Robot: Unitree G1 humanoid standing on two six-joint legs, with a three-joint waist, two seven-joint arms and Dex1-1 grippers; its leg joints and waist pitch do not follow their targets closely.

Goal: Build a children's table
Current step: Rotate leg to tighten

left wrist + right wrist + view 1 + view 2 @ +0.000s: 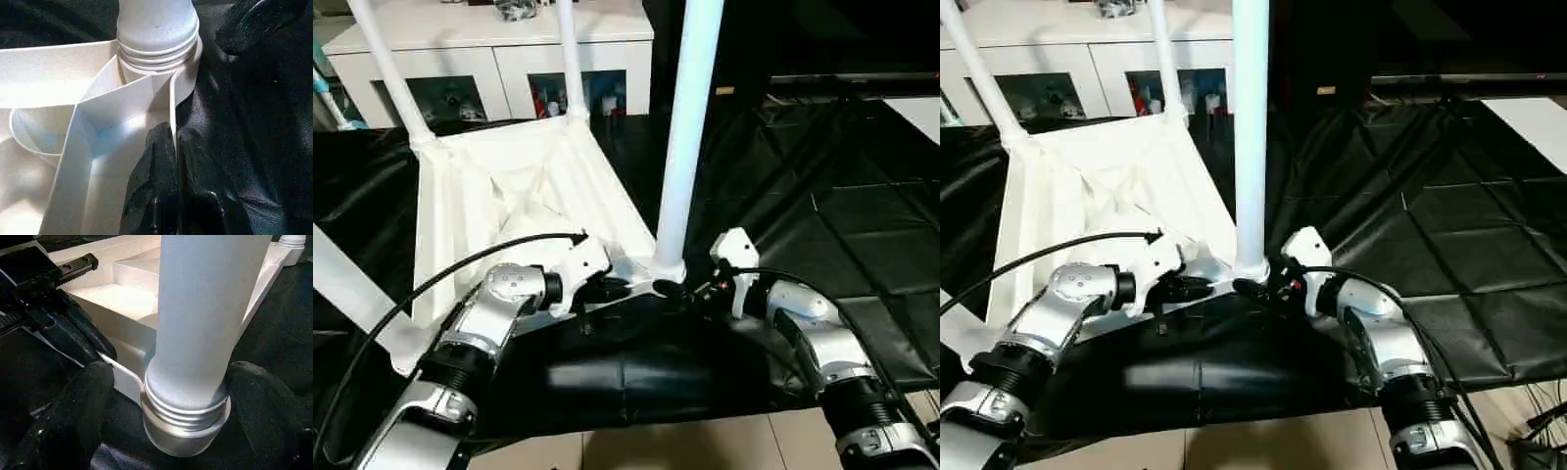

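The children's table lies upside down on black cloth, its ribbed white top (509, 186) facing up. Two legs (391, 78) stand in the far sockets and another slants off at the near left (352, 284). The nearest leg (685, 127) stands upright in the near right corner socket (181, 431). My left gripper (617, 289) is shut on the top's thin rim wall (172, 98) beside that socket. My right gripper (683, 290) is open, with one finger (73, 416) on each side of the leg's ribbed base.
A white cabinet (489, 49) with glass doors stands behind the table. Black cloth (822, 225) covers the work surface out to the right and ends at a near edge above pale floor tiles (705, 441). A black cable (431, 279) arcs over my left forearm.
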